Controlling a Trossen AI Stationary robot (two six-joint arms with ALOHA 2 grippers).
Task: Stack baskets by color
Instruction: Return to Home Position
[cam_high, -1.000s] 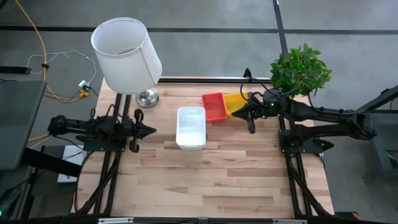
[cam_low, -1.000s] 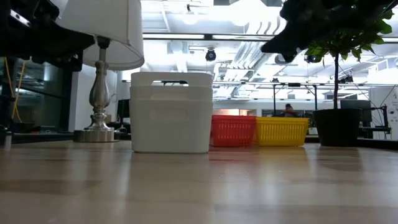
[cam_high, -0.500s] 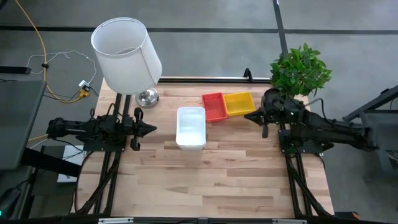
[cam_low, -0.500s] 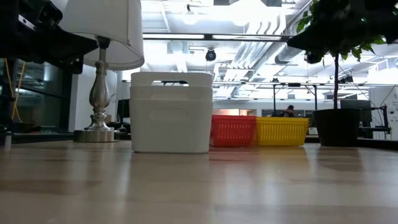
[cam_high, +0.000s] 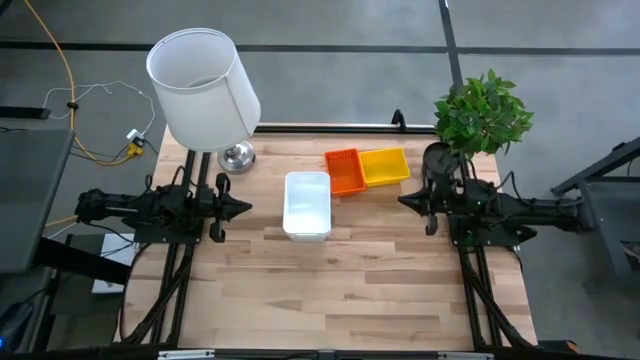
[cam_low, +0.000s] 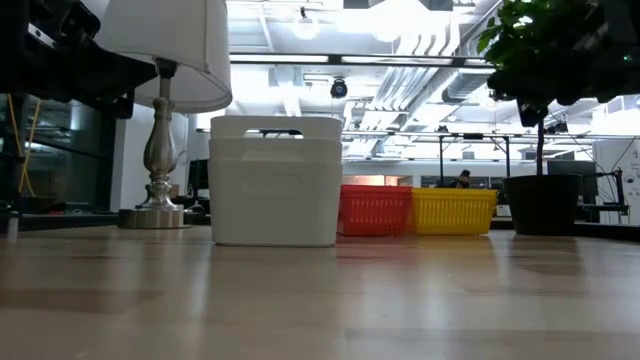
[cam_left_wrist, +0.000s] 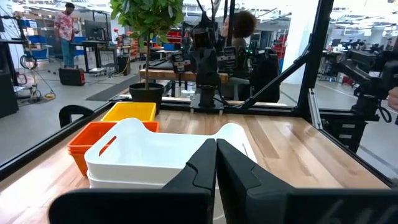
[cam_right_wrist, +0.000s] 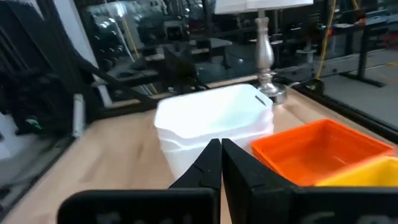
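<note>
Now the white baskets (cam_high: 307, 205) sit nested in one stack near the middle of the table (cam_high: 340, 290). The orange-red baskets (cam_high: 345, 172) are just beside its far right corner, and the yellow baskets (cam_high: 384, 166) touch them on their right. The left gripper (cam_high: 243, 208) hovers over the table's left edge, pointing toward the white stack, fingers pressed together and holding nothing. The right gripper (cam_high: 403, 200) hangs at the right side, near the plant (cam_high: 482, 112), likewise closed and empty. A lamp (cam_high: 205, 90) stands at the far left corner.
</note>
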